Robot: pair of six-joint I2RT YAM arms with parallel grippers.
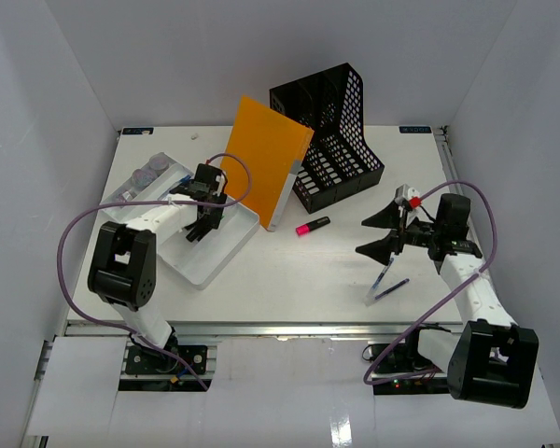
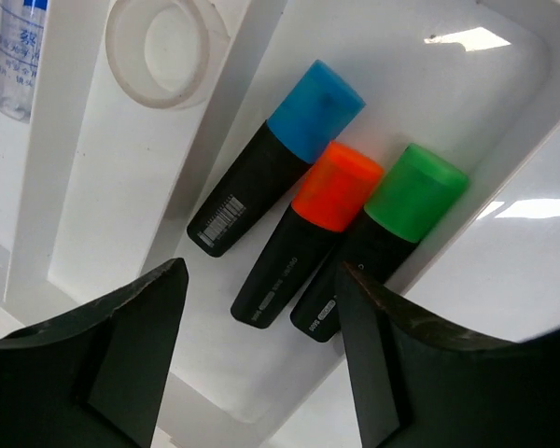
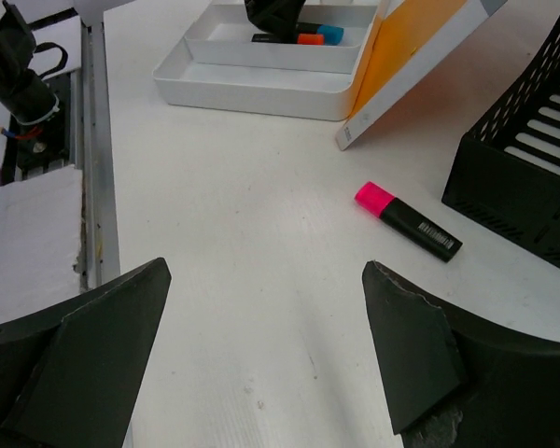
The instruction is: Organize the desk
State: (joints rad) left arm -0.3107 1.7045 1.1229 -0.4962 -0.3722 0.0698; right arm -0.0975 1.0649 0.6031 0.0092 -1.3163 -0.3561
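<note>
Robot lab test cell, staged as office. White panel walls [image 1: 47, 103] box in white desk [image 1: 299, 280]. On desk: black file rack [image 1: 341, 140], orange folder [image 1: 261, 168], tray [image 1: 226, 250] of highlighters [image 2: 336, 187]. Cabled robot arms [image 1: 121, 266] bolted at desk's near rail [image 1: 289, 329].

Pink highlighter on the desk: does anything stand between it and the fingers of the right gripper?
Nothing visible does. Only bare desk lies between the right gripper, fingers open, and the pink highlighter; the black file rack stands beside it, off the path.
</note>
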